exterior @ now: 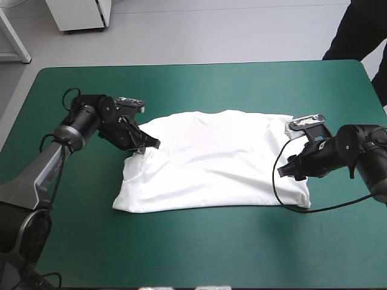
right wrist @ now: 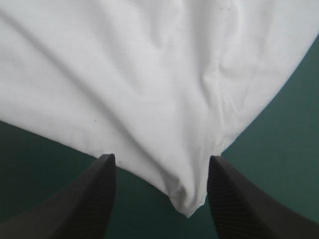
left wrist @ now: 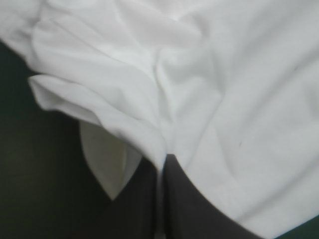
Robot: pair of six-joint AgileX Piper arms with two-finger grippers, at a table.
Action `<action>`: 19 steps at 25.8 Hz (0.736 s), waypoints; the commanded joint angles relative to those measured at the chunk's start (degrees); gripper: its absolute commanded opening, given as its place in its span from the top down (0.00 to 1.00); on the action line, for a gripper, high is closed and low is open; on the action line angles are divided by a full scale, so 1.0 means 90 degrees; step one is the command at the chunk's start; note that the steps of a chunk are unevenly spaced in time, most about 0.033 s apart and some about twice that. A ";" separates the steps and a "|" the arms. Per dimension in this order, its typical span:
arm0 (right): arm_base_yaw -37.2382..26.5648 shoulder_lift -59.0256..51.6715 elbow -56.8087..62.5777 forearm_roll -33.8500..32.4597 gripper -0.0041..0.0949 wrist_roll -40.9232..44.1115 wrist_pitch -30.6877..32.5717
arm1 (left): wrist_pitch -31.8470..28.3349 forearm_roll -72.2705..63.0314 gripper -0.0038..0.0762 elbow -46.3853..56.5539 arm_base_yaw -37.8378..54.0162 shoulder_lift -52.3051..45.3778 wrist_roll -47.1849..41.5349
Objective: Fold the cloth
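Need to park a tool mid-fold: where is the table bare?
Bare teal-green cover runs wide between the T-shirt and the near edge, and in a narrower band between the shirt and the far edge. Crowded: the shirt's left side, where the left end effector pinches it, and its right side at the open right end effector.

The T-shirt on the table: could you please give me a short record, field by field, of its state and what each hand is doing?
T-shirt: white, spread mostly flat, wrinkled
surface: teal-green cover
left hand: shut on the T-shirt at its left edge, cloth bunched and slightly raised there
right hand: open at the T-shirt's right edge, a corner of cloth lying between its black fingers, not gripped
sleeves: cannot be made out
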 commanded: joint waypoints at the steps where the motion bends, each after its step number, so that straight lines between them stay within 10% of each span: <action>1: 0.0018 -0.0147 -0.0202 0.0059 0.44 -0.0024 -0.0116 | -0.0171 -0.0139 0.96 -0.0197 -0.0296 0.0075 -0.0094; 13: 0.0018 -0.0147 -0.0202 -0.0145 0.44 0.0055 -0.0157 | 0.0032 -0.0397 0.94 -0.0444 -0.0373 0.0762 0.0197; 19: 0.0018 -0.0147 -0.0342 -0.0376 0.44 0.0151 -0.0189 | 0.0873 -0.0583 0.63 -0.1177 -0.0373 0.0555 0.0316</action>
